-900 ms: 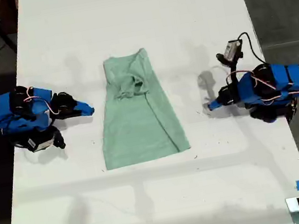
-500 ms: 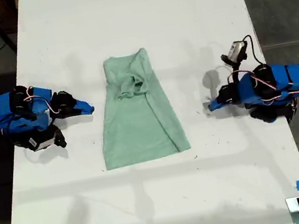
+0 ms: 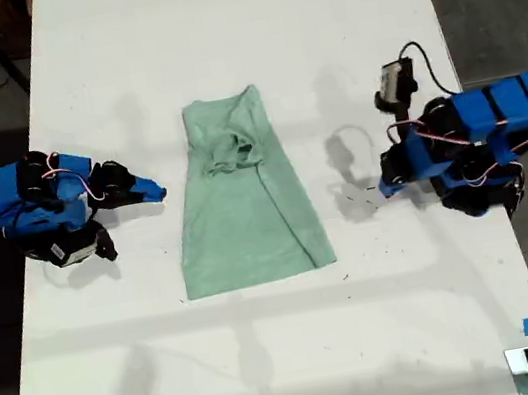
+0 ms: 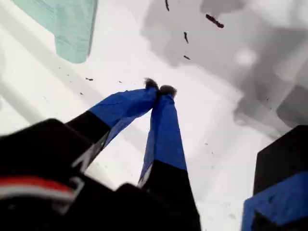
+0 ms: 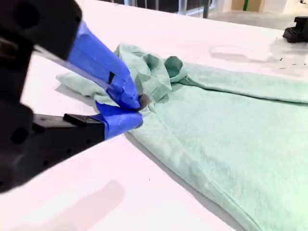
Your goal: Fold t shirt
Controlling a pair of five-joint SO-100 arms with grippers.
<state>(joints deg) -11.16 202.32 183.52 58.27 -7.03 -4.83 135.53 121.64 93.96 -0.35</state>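
Exterior view: t shirt lies mid-table, long axis toward the far edge; my second gripper, jaws closed and empty, sits nearer than my first gripper, also closed.

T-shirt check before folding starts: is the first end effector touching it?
Apart. The exterior view shows bare table between my first end effector and the t-shirt.

1. My first gripper has its two blue fingers meeting at dark tips, with nothing between them
2. It is above the white table; small dark specks dot the surface
3. A corner of the t shirt lies apart from the fingertips
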